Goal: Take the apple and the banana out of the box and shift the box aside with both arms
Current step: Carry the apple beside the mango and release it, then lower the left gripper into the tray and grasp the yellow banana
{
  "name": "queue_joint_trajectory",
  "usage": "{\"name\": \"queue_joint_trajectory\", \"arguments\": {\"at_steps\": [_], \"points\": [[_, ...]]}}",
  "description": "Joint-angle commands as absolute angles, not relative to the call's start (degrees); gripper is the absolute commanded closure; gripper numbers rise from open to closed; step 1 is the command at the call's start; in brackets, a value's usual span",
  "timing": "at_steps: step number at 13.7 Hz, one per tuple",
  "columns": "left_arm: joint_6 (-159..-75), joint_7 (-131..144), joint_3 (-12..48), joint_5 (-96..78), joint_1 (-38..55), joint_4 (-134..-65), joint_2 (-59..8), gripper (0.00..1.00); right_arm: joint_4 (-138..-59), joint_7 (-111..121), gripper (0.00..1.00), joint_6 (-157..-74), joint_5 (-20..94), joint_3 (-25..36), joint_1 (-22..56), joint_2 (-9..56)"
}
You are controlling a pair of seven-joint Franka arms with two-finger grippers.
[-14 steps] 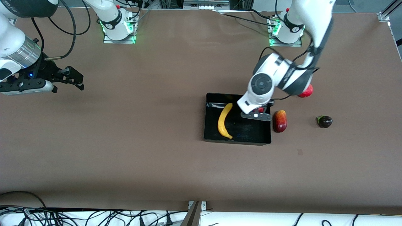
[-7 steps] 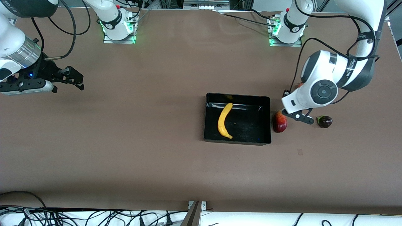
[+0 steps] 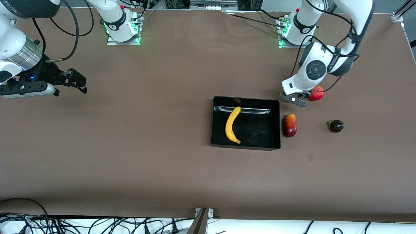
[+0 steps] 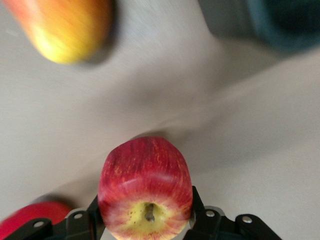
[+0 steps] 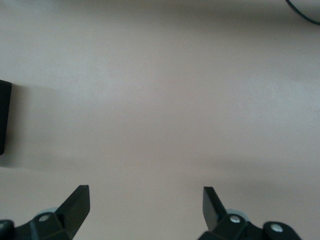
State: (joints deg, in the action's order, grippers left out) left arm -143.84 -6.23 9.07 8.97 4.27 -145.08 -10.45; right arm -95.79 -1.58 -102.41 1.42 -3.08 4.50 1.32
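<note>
Left gripper hangs over bare table beside the black box, pinching a red apple, banana lying in the box, while the right gripper waits spread wide at the right arm's end

no readable text, labels or numbers (on anything shown) except REALMAN on the left arm

Banana in black box.
</note>
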Motion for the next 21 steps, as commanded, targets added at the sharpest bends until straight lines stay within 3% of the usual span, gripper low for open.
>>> {"name": "queue_joint_trajectory", "arguments": {"at_steps": [1,3,5,8,11,17,21], "points": [[-146.4,-6.3,9.3,7.9,3.6,-146.3,-10.7,0.0,-95.1,-1.6,0.0,-101.5,0.9,-3.4,4.4,1.1],[-143.8,-5.8,9.3,7.9,3.1,-145.7,-8.7,0.0,-95.1,-1.6,0.0,-101.5,0.9,-3.3,4.3,1.1],[-134.1,-5.7,9.4,7.6,3.1,-141.2,-4.7,0.0,-95.1,-1.6,0.0,-101.5,0.9,-3.4,4.3,1.1],[-117.6,-5.2,9.5,2.7,4.0,-127.4,-4.7,0.0,-95.1,-1.6,0.0,-101.5,0.9,-3.3,4.3,1.1],[-108.7,2.9,12.9,-1.6,5.8,-111.6,-11.8,0.0,-95.1,-1.6,0.0,-101.5,0.9,-3.3,4.3,1.1],[-108.7,28.7,15.2,-1.0,16.7,-86.1,-33.4,0.0,-95.1,-1.6,0.0,-101.5,0.9,-3.3,4.3,1.1],[-119.1,30.7,14.9,1.0,20.6,-87.4,-39.3,0.0,-95.1,-1.6,0.0,-101.5,0.9,-3.4,4.3,1.1]]}}
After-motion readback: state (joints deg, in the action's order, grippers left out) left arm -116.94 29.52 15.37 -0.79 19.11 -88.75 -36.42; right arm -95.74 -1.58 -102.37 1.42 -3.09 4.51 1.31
